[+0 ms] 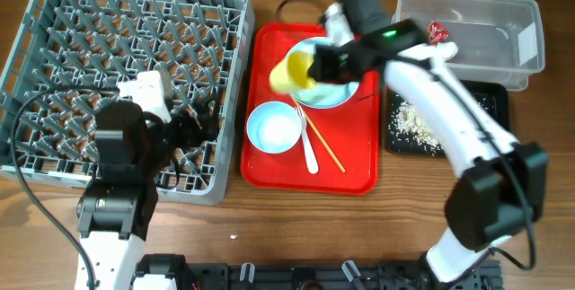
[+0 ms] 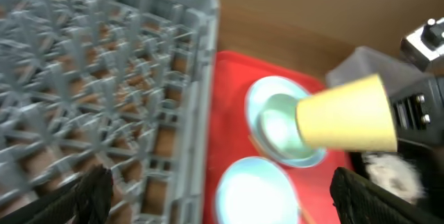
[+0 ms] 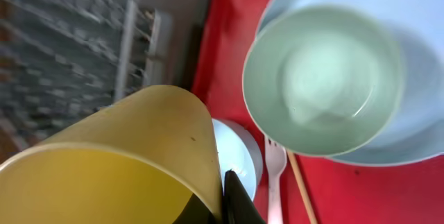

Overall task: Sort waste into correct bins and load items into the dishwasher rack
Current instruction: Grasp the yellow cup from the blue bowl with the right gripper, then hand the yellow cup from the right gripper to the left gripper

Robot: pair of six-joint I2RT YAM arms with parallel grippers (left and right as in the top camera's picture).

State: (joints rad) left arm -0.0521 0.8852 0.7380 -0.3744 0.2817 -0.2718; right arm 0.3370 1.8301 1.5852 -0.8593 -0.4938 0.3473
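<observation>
**A:** Yellow cup (image 1: 289,73), where is it?

**B:** Off the desk (image 1: 395,232), in the right end effector (image 1: 314,64). It lies tipped on its side above the back of the red tray (image 1: 359,178). The jaws are pinched on its wall at the rim. The right wrist view shows one dark finger (image 3: 234,200) pressed against the yellow wall.

**A:** Does it touch anything below?

**B:** Hard to say. It hangs by the left edge of the plate (image 3: 420,120), which carries a mint bowl (image 3: 322,78). It looks clear of both, but the overhead view is too flat to be sure.

**A:** And the rest of the red tray?

**B:** A second bowl (image 1: 274,128) stands upright in front of the plate. Just right of it lie a white fork (image 1: 308,151) and the chopsticks (image 1: 325,146). They are close together at the back and spread apart toward the front.

**A:** The left arm?

**B:** The left end effector (image 1: 193,130) hovers over the right part of the grey rack (image 1: 108,57), about midway front to back, jaws spread wide and holding nothing. The rack fills the left of the desk, just beside the red tray.

**A:** The bins?

**B:** The clear tub (image 1: 490,12) sits at the back right, with the red wrapper (image 1: 437,31) inside near its left wall. The black tray (image 1: 492,101) lies just in front of the tub. It holds pale scraps (image 1: 411,121) in its left part, and the right arm crosses above it.
</observation>
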